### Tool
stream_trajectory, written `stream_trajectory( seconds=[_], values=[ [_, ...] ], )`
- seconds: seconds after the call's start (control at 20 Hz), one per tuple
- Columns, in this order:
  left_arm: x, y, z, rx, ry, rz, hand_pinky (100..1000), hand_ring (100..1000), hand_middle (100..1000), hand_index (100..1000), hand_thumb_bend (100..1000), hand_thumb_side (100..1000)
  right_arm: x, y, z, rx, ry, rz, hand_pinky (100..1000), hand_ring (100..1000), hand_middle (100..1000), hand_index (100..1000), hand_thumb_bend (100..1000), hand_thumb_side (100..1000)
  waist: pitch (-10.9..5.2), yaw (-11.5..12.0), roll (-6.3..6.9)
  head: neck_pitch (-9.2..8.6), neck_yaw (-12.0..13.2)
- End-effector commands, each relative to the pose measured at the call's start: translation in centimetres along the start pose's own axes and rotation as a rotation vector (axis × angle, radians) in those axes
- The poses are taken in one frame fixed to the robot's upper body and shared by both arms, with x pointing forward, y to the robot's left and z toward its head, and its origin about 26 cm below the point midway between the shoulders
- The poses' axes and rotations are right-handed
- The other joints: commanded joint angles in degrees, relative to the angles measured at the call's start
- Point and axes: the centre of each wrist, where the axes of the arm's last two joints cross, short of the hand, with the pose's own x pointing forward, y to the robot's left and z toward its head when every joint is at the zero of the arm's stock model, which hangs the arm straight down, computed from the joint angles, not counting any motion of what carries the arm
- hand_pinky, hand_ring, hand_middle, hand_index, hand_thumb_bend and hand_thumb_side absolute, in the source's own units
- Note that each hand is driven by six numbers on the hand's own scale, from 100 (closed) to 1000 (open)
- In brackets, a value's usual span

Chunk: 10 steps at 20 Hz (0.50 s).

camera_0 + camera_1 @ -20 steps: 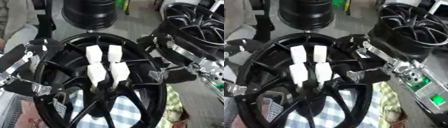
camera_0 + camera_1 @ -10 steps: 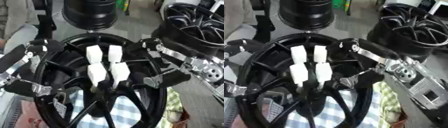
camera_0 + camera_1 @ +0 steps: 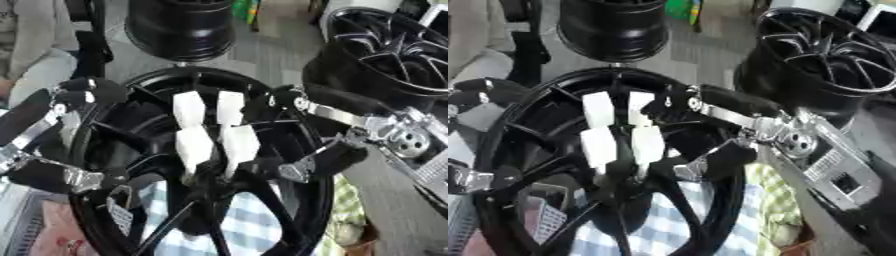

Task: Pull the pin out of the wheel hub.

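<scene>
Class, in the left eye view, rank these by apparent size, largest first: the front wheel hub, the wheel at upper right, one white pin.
1. Front wheel hub, though it sits nearest the camera.
2. Upper-right wheel, partly cut off.
3. White pin.

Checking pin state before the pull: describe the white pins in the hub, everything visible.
The white pins are four blocky, matte, plastic-looking pegs standing upright in a two-by-two cluster at the centre of the black wheel hub. All look seated. The right hand is beside them with curled fingers; contact can't be confirmed. The left hand is at the rim.
</scene>
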Motion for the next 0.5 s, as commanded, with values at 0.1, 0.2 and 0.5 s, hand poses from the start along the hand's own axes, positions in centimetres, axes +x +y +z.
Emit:
stream_trajectory(
  seconds=[0.1, 0.2, 0.5],
  values=[
    [0.41, 0.78, -0.26, 0.001, -0.026, -0.018, 770, 787, 808, 856, 618, 629, -0.08, -0.97, -0.29, -0.010, 0.007, 0.046, 737, 804, 785, 889, 305, 289, -1.00, 0.12, 0.58, 0.25, -0.28],
    [0.41, 0.75, -0.25, 0.000, -0.025, -0.017, 770, 787, 808, 856, 617, 629, -0.21, -0.97, -0.46, -0.014, 0.010, 0.054, 740, 807, 786, 889, 305, 291, -1.03, 0.14, 0.56, 0.27, -0.30],
    [0.42, 0.67, -0.25, -0.002, -0.023, -0.013, 771, 788, 808, 856, 611, 628, -0.77, -0.71, -0.84, 0.001, 0.028, 0.067, 746, 811, 785, 886, 302, 305, -1.14, 0.13, 0.45, 0.53, -0.31]
  ],
)
